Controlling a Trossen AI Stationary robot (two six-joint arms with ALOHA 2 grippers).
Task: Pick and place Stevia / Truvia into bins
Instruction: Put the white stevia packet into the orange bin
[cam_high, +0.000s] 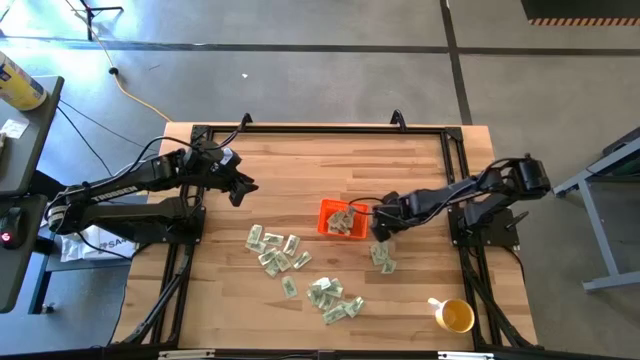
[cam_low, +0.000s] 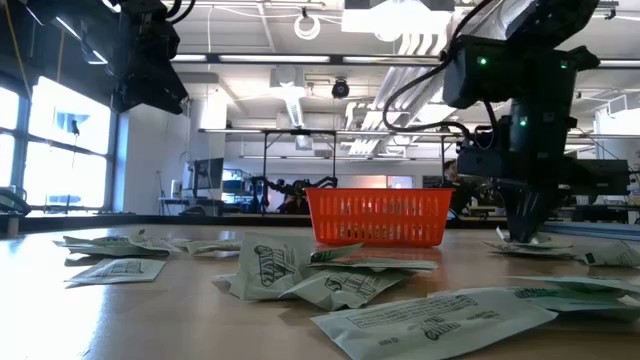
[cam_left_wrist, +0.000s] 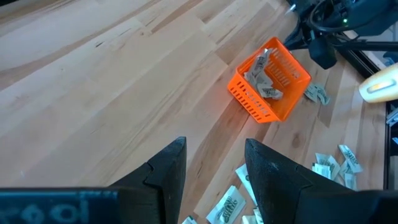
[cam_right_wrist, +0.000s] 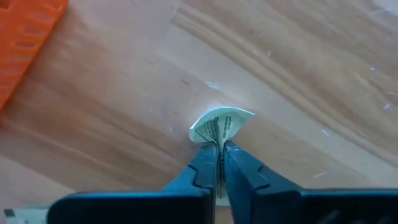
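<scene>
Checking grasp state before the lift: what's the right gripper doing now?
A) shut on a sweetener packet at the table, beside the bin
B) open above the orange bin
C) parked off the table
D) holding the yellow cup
A: in the right wrist view the right gripper is pinched shut on a crumpled packet against the wood, with the orange bin off to one side.

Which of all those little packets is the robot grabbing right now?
Find the orange bin mid-table. Just to its right, the right gripper is shut on one packet. Unlike the flat packets lying around, it is buckled into a curl between the fingertips.
</scene>
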